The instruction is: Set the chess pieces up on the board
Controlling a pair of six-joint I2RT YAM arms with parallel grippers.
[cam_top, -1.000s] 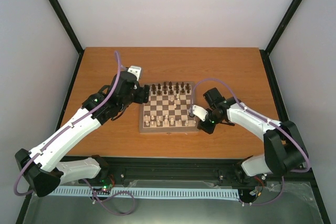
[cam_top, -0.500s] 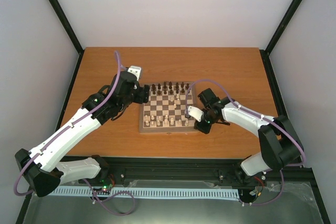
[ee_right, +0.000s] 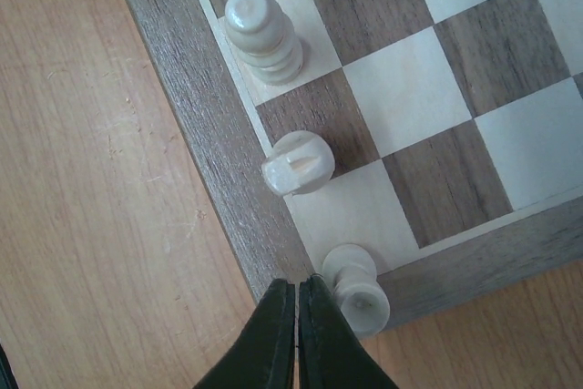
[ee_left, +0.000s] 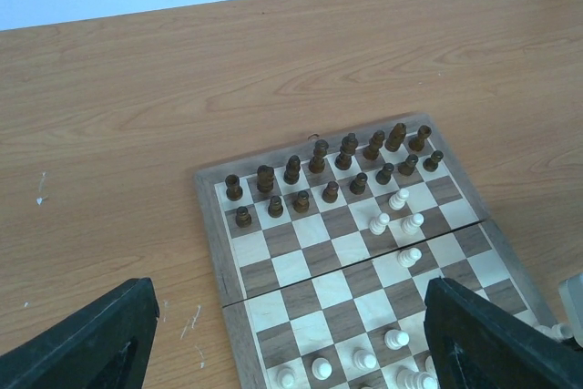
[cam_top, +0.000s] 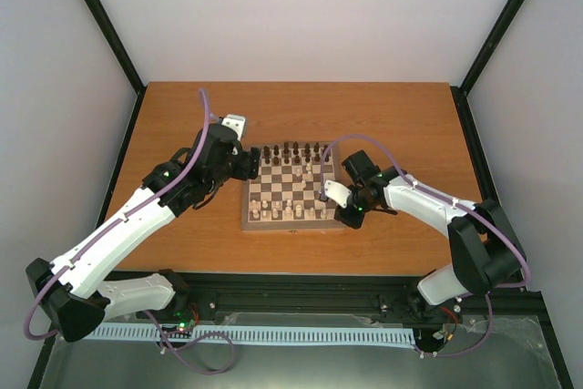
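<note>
Small square wooden board [cam_top: 290, 225], brown frame, dark and tan checks, lying flat. The dark pieces [ee_left: 330, 192] stand upright in two neat rows along the far edge. The pale pieces [ee_left: 399, 199] are messier: a few stand loose near mid-board, the rest in the near rows. One corner piece [ee_right: 358, 291] overlaps the frame.

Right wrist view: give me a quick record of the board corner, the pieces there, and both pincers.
board: frame corner in view
edge piece: cream, upright on a light square
middle piece: cream, by the frame
corner piece: cream, overlapping the frame
right pincer: shut, empty, beside corner piece
left pincer: open, empty
</note>
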